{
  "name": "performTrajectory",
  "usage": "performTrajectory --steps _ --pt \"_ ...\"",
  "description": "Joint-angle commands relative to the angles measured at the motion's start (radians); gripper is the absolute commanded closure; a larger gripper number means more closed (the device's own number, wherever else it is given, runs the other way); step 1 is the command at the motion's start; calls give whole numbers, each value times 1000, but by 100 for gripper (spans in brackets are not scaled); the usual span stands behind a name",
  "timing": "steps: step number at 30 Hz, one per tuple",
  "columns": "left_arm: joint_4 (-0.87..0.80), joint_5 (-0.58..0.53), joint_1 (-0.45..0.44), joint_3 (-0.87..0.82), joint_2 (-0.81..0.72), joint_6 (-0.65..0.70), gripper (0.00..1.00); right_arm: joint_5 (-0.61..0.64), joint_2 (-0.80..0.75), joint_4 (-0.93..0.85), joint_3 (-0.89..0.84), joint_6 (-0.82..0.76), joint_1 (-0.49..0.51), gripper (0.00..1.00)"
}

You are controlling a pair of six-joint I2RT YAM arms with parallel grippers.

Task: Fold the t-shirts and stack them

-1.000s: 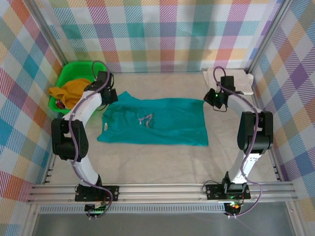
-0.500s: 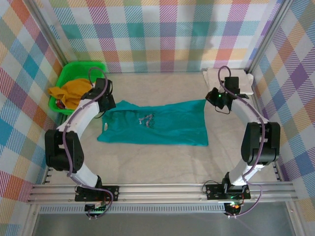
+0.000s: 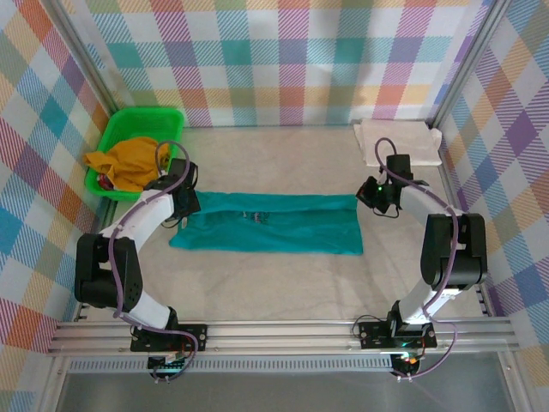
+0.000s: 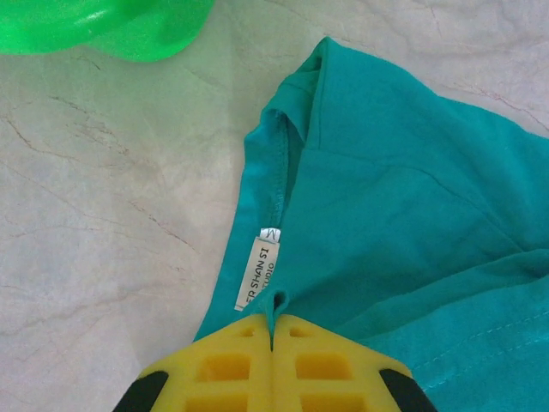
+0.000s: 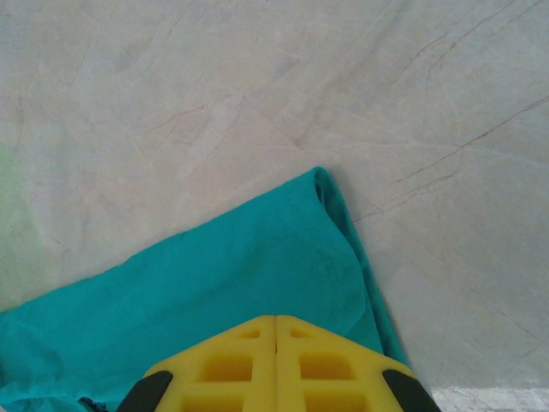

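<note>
The teal t-shirt [image 3: 274, 225] lies across the middle of the table as a narrow band, its back edge folded toward the front. My left gripper [image 3: 184, 204] is at its left end. In the left wrist view the yellow fingers [image 4: 223, 365] are shut on a pinch of teal t-shirt [image 4: 403, 172] right below the white neck label [image 4: 257, 270]. My right gripper [image 3: 371, 194] is at the shirt's back right corner; in the right wrist view it [image 5: 275, 324] is shut with the teal t-shirt [image 5: 214, 283] running under its tips. The cream-white t-shirt [image 3: 400, 139] lies folded at the back right.
A green plastic basket [image 3: 116, 129] with a mustard-orange cloth [image 3: 129, 159] in it stands at the back left, close to the left arm; its wall [image 4: 111, 26] shows in the left wrist view. Plaid walls enclose the table on three sides.
Both grippers have moved toward the near side, carrying the teal shirt's back edge over itself. The shirt went from a wide spread to a narrow band, and the print is mostly covered.
</note>
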Motion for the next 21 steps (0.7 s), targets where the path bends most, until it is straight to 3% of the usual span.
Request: performTrajectory --steps 1,11,21 --pt "-22 -11 -8 -10 -44 -21 100 -10 10 10 5 -2 -6 100" --pt "-6 -12 -8 85 30 15 100 -6 67 2 146 -13 -7 100" --pt "-68 -50 -9 511 344 77 100 -14 273 -1 430 -45 -7 100"
